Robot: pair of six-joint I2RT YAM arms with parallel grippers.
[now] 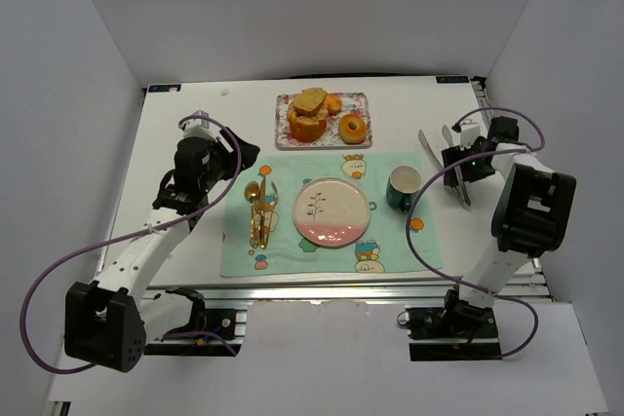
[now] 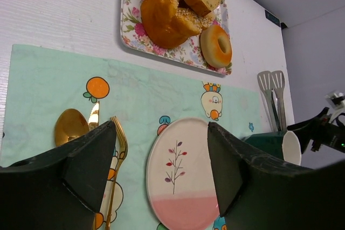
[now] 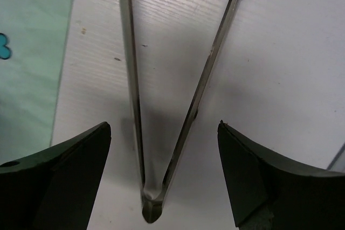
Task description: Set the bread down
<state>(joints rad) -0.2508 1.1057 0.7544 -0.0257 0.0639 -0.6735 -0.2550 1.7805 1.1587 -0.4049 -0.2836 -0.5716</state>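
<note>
Several pieces of bread [image 1: 310,114] and a round bagel [image 1: 352,128] lie piled on a floral tray [image 1: 327,140] at the back centre. A pink-and-white plate [image 1: 331,210] sits bare on the green placemat [image 1: 390,241]. My left gripper [image 1: 242,156] is open and empty, above the mat's left side; its view shows the bread [image 2: 167,14], bagel [image 2: 216,46] and plate [image 2: 180,171] ahead. Metal tongs [image 1: 444,165] lie on the table at the right. My right gripper [image 1: 458,168] is open just above them, its fingers either side of the tongs' [image 3: 132,79] hinged end.
A green mug [image 1: 403,187] stands on the mat right of the plate. Gold cutlery [image 1: 257,211] lies left of the plate, with the fork [image 2: 119,144] and spoon [image 2: 70,125] near my left fingers. White walls close in the table on three sides.
</note>
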